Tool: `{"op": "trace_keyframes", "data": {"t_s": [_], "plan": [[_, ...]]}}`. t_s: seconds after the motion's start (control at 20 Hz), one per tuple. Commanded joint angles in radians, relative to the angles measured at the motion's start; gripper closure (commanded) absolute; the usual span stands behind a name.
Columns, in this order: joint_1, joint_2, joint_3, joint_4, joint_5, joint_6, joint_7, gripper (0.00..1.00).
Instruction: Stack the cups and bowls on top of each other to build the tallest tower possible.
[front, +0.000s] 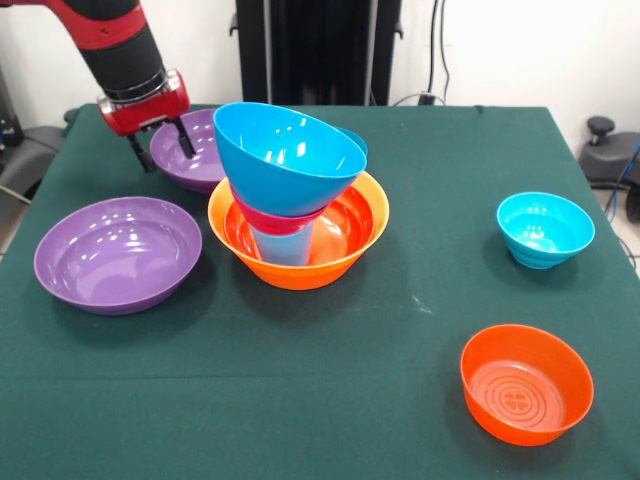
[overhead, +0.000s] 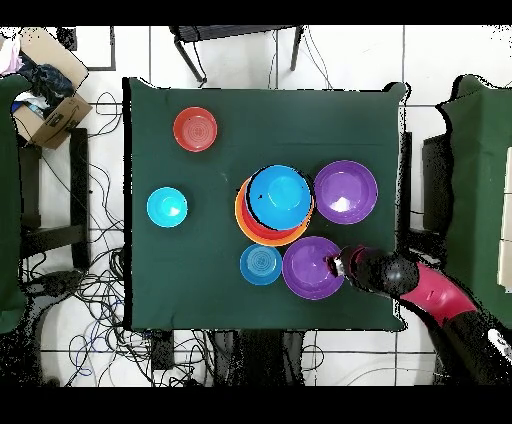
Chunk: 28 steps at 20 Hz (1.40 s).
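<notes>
1. Gripper (front: 160, 147) open, empty, fingers straddling rim of far purple bowl (front: 195, 150).
2. Tower (front: 298, 215) mid-table: orange bowl base, light blue cup (front: 283, 245), tilted blue bowl (front: 288, 155) on top.
3. Bare cloth along near edge; cyan bowl (front: 545, 228) and red-orange bowl (front: 526, 381) well apart.

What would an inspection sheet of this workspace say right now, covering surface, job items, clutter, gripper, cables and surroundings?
Surface: green tablecloth, flat.
Tower: orange bowl as base, light blue tumbler inside, magenta bowl and tilted blue bowl on top; leaning.
Loose bowls: two purple bowls, cyan bowl, red-orange bowl, another blue bowl.
Clutter: nothing seen on the table.
Gripper: gripper open over the far purple bowl's rim.
Cables: many cables on the floor.
Surroundings: cardboard box, chair.
</notes>
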Motion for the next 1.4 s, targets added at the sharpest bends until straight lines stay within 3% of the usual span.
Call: {"op": "trace_keyframes", "data": {"t_s": [0.05, 0.5, 1.4], "plan": [[0.029, 0.031, -0.012, -0.078, -0.078, -0.018, 0.037, 0.00], [0.030, 0.032, -0.013, -0.075, -0.098, -0.031, 0.040, 0.00], [0.009, 0.110, -0.003, -0.126, -0.124, -0.046, 0.018, 0.00]]}}
